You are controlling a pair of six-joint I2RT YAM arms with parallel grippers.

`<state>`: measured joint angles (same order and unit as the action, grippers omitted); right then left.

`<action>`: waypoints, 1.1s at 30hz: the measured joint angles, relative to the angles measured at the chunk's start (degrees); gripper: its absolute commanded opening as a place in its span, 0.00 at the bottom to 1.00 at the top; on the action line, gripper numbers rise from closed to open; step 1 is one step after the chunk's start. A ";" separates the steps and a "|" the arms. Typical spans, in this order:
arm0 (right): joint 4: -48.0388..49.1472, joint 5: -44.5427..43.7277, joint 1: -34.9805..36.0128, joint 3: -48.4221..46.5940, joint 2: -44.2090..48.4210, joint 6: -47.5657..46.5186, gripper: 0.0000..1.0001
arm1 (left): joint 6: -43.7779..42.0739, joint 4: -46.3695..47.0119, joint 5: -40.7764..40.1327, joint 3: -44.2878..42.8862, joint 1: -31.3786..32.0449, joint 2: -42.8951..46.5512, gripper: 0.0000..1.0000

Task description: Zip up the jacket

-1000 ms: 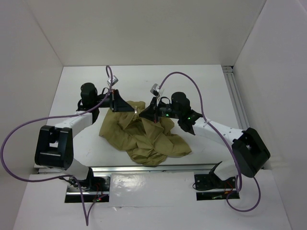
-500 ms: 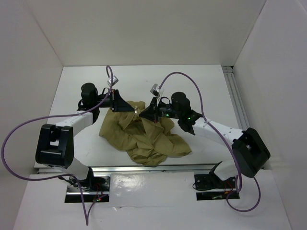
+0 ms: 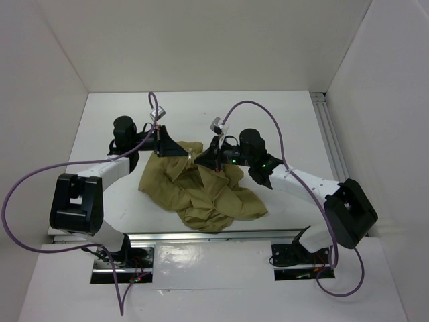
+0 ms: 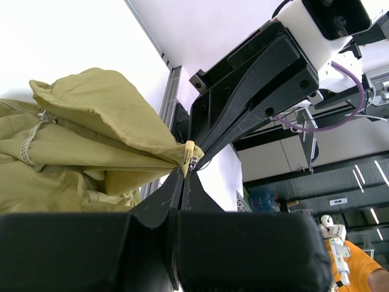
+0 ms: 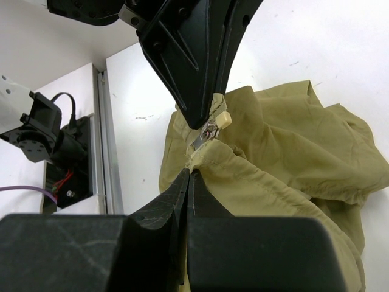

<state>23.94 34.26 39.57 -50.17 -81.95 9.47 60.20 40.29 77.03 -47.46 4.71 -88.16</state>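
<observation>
The olive-tan jacket (image 3: 201, 191) lies crumpled on the white table between the arms. Its top edge is lifted between both grippers. My left gripper (image 3: 186, 153) is shut on the jacket's zipper end; in the left wrist view (image 4: 185, 170) its tips pinch the cloth by the small metal zipper slider (image 4: 192, 161). My right gripper (image 3: 199, 159) is shut on the jacket's hem (image 5: 255, 164) just below the slider (image 5: 205, 135) with its cream pull tab (image 5: 222, 120). The two grippers' tips meet almost tip to tip.
White walls stand on the left, back and right. An aluminium rail (image 3: 330, 137) runs along the table's right side and another (image 3: 214, 236) along the near edge. Purple cables (image 3: 261, 111) loop above both arms.
</observation>
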 measured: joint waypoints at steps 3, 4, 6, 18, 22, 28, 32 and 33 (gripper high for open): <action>-0.02 -0.17 0.00 0.00 0.00 0.00 0.00 | 0.00 0.04 0.00 0.00 0.00 0.00 0.00; 0.00 -0.20 0.00 0.00 0.00 0.00 0.00 | 0.00 0.07 0.00 0.00 0.00 0.00 0.00; 0.00 -0.22 0.00 0.00 0.00 0.00 0.00 | 0.00 0.07 0.17 0.02 0.00 0.00 0.00; 0.09 -0.63 0.00 0.00 0.00 0.07 0.00 | -0.11 -0.44 1.03 0.50 0.02 -0.04 0.00; 0.59 -0.61 0.00 0.00 -0.02 0.26 0.00 | -0.15 -0.44 1.11 0.50 0.31 -0.04 0.00; 1.90 -0.59 0.00 0.00 -0.31 0.96 0.00 | 0.00 -0.37 1.11 0.50 0.46 -0.04 0.00; 3.04 -0.94 0.00 0.00 -0.39 1.51 0.00 | 1.81 1.92 0.79 0.72 0.50 -0.04 0.00; 3.37 -1.16 0.00 0.02 -0.39 1.60 0.00 | 2.43 2.71 0.66 0.87 0.59 -0.04 0.00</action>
<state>27.31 33.10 39.57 -50.15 -82.35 11.07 62.63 43.00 77.69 -46.59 5.30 -88.20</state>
